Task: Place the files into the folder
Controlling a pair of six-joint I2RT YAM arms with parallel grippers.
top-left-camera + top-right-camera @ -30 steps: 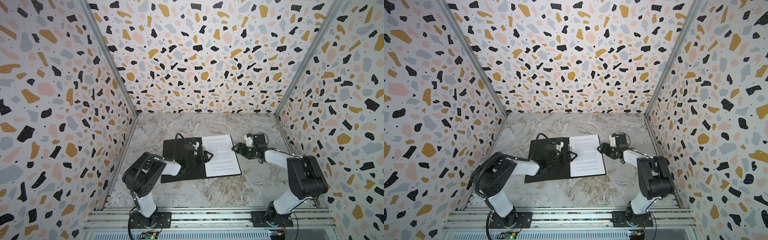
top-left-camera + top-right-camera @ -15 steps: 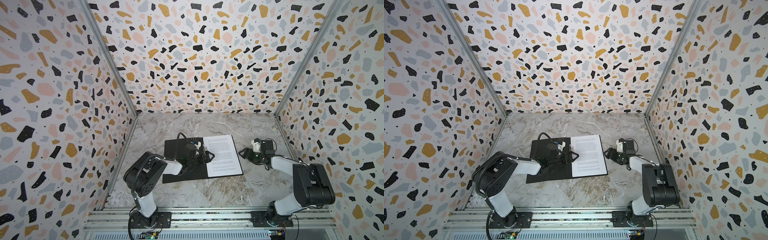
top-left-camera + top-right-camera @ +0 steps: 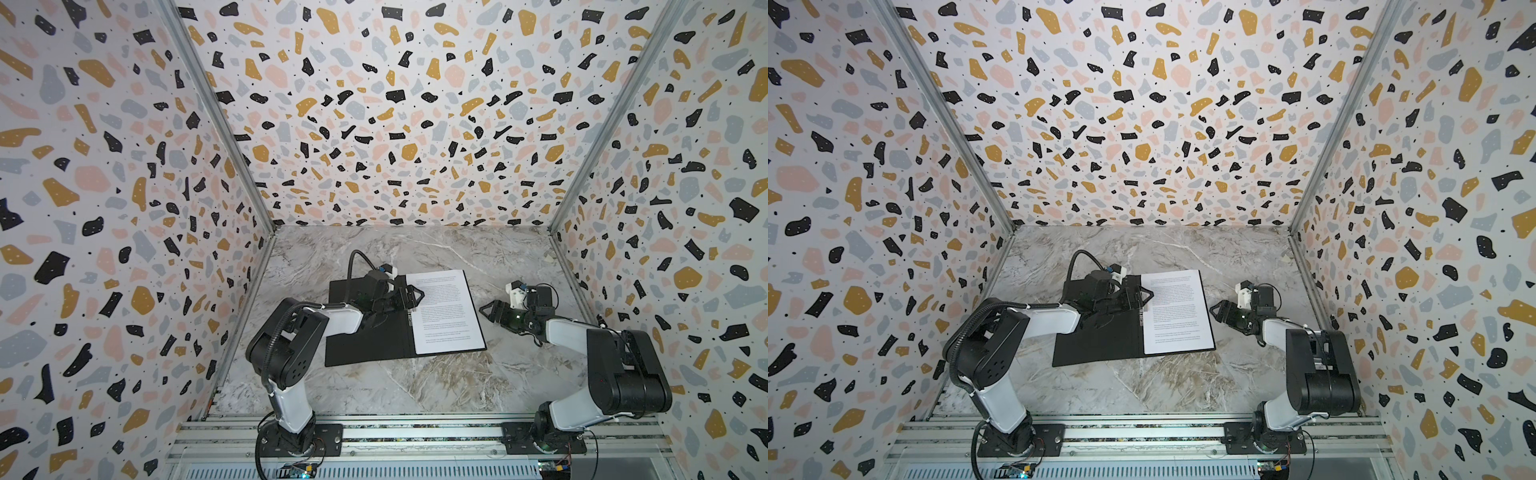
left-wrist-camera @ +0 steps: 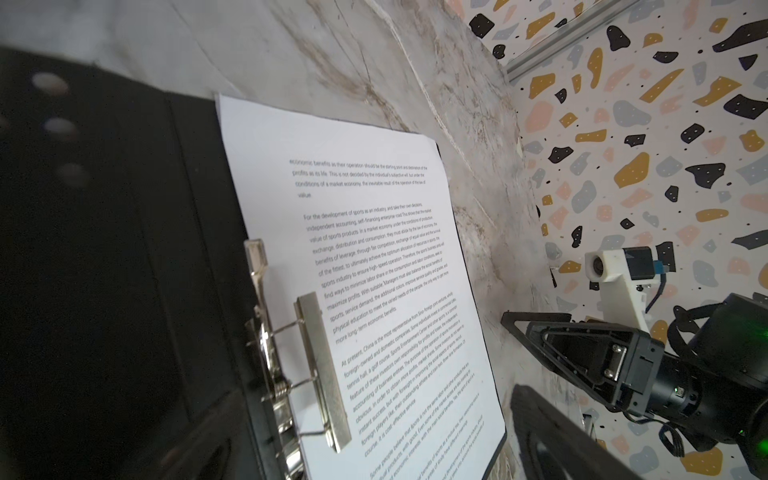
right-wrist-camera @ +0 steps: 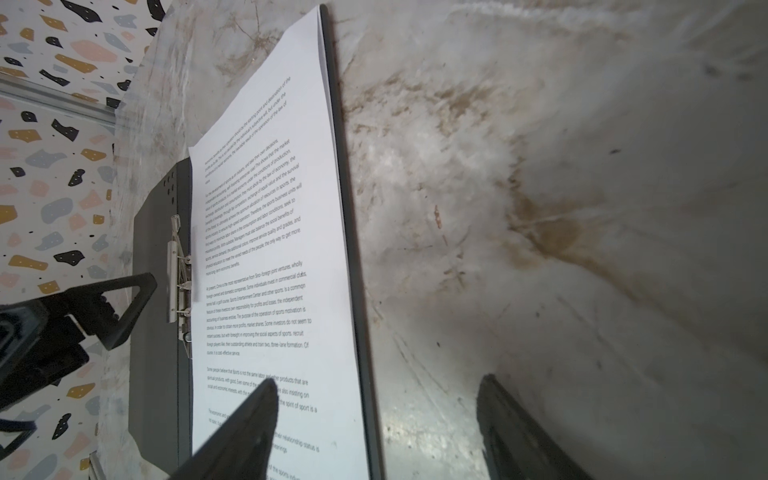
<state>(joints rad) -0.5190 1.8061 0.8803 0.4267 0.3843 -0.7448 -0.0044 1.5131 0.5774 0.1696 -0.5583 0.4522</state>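
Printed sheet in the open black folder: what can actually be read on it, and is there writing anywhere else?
Top sheet, left wrist view: "For the development of sports as an industry, and take their own decisions,"
Same sheet, lower paragraph: "At present, China is the most representative from Sino-foreign joint ventures, wholly"
Rest of the page: small, slanted print, not surely readable.
Folder and metal clip: no lettering shows.

Bright even lighting, soft shadows, wide-angle bending at edges, wrist views blurred up close
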